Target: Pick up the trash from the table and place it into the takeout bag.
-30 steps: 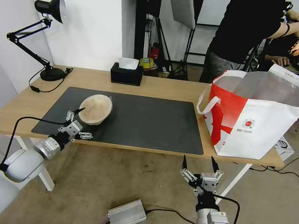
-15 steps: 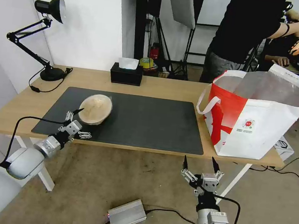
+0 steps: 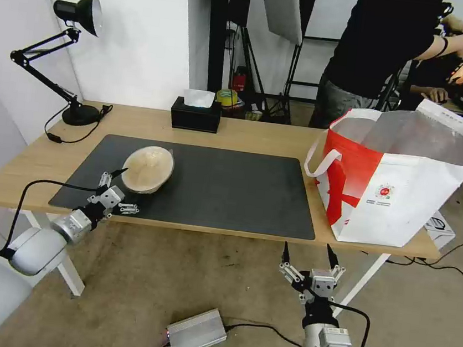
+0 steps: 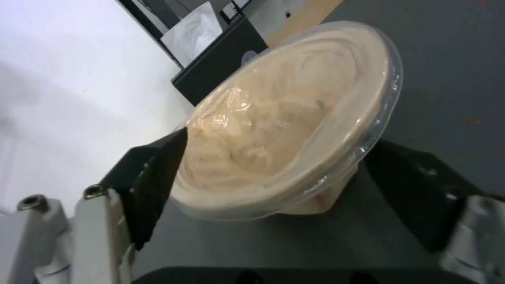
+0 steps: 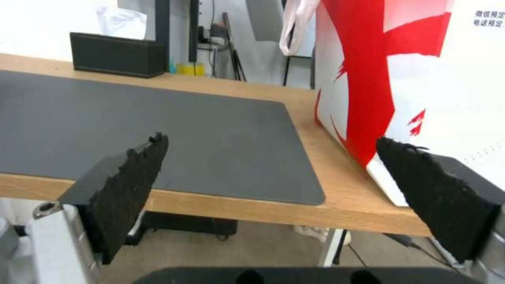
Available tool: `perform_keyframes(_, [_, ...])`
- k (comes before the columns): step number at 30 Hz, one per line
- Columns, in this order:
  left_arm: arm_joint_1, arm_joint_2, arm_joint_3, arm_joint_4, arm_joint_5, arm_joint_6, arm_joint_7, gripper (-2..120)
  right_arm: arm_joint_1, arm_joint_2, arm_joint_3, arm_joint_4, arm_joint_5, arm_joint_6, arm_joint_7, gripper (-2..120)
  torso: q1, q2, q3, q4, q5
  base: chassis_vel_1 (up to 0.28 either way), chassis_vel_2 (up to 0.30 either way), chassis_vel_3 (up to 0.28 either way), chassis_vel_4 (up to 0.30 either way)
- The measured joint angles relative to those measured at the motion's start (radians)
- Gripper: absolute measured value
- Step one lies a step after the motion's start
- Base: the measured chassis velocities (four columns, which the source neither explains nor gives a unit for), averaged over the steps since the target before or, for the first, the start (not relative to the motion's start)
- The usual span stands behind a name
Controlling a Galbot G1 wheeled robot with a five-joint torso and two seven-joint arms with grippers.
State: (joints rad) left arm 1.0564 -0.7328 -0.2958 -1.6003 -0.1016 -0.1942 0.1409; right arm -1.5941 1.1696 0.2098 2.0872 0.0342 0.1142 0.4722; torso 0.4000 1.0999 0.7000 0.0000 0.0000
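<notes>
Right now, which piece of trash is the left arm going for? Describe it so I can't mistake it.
On the table, find the dark grey mat. At its left end sits a beige paper-pulp bowl, tilted, under a clear plastic lid, between the closing jaws of the left gripper. Nothing else rests on the mat.

We get bright, even room light; beyond the left pincer (image 4: pixel 274 221) the wall (image 4: pixel 63 79) blows out white and everything's soft.
</notes>
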Motion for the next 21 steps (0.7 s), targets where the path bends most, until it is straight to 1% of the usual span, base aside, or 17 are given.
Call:
perform_keyframes(2, [-0.009, 0.000, 0.007, 0.004, 0.000, 0.000, 0.000, 73, 0.000, 0.002, 0.000, -0.003, -0.004, 0.002, 0.000, 100, 0.000, 0.000, 0.000, 0.0000, 0.0000, 0.000, 0.000, 0.000, 0.000])
perform_keyframes(3, [-0.009, 0.000, 0.007, 0.004, 0.000, 0.000, 0.000, 73, 0.000, 0.002, 0.000, -0.003, -0.004, 0.002, 0.000, 100, 0.000, 0.000, 0.000, 0.0000, 0.0000, 0.000, 0.000, 0.000, 0.000])
perform_keyframes(4, [-0.013, 0.000, 0.011, 0.007, 0.000, 0.000, 0.000, 69, 0.000, 0.003, -0.001, -0.004, -0.005, 0.003, 0.000, 100, 0.000, 0.000, 0.000, 0.0000, 0.0000, 0.000, 0.000, 0.000, 0.000])
perform_keyframes(6, [-0.022, 0.000, 0.019, 0.013, -0.001, -0.001, 0.000, 66, 0.001, 0.005, -0.001, -0.007, -0.006, 0.004, 0.000, 100, 0.000, 0.000, 0.000, 0.0000, 0.0000, 0.000, 0.000, 0.000, 0.000])
perform_keyframes(11, [-0.032, -0.001, 0.028, 0.018, -0.002, -0.003, 0.000, 63, 0.002, 0.007, -0.002, -0.010, -0.007, 0.004, 0.000, 100, 0.000, 0.000, 0.000, 0.0000, 0.0000, 0.000, 0.000, 0.000, 0.000])
perform_keyframes(18, [-0.044, -0.001, 0.043, 0.030, -0.005, -0.004, 0.000, 62, 0.006, 0.010, -0.004, -0.014, -0.011, 0.004, 0.000, 100, 0.000, 0.000, 0.000, 0.0000, 0.0000, 0.000, 0.000, 0.000, 0.000])
perform_keyframes(21, [-0.051, -0.002, 0.051, 0.040, -0.007, -0.008, 0.000, 52, 0.006, 0.010, -0.004, -0.015, -0.013, 0.004, 0.000, 100, 0.000, 0.000, 0.000, 0.0000, 0.0000, 0.000, 0.000, 0.000, 0.000])
